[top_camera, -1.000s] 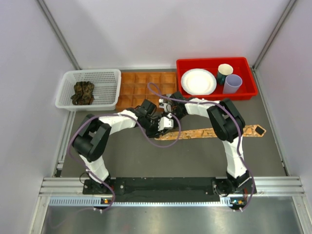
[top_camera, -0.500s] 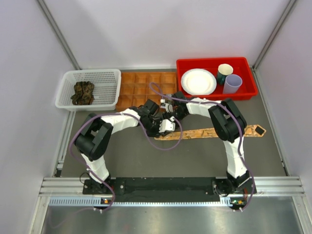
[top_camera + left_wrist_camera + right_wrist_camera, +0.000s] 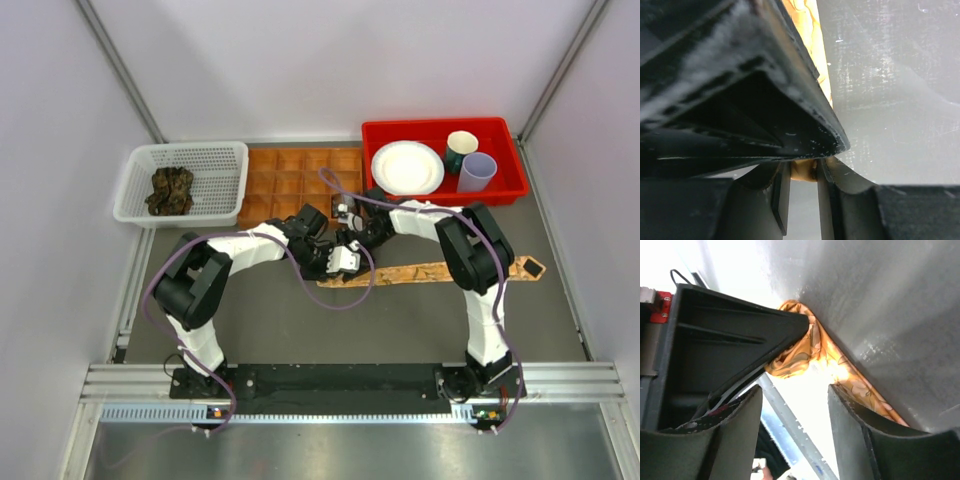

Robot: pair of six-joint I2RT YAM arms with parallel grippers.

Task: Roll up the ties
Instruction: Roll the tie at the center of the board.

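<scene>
Right wrist: the right pincer (image 3: 795, 390) has opened beside the orange tie (image 3: 800, 355); the left pincer (image 3: 802, 172) clamps it.

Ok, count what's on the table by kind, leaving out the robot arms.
Ties: 2, orange tie, dark bundle counted as one
Cups: 2, green cup, lavender cup
Plates: 1, white plate
Containers: 3, white basket, red bin, brown tray
Total: 8
</scene>
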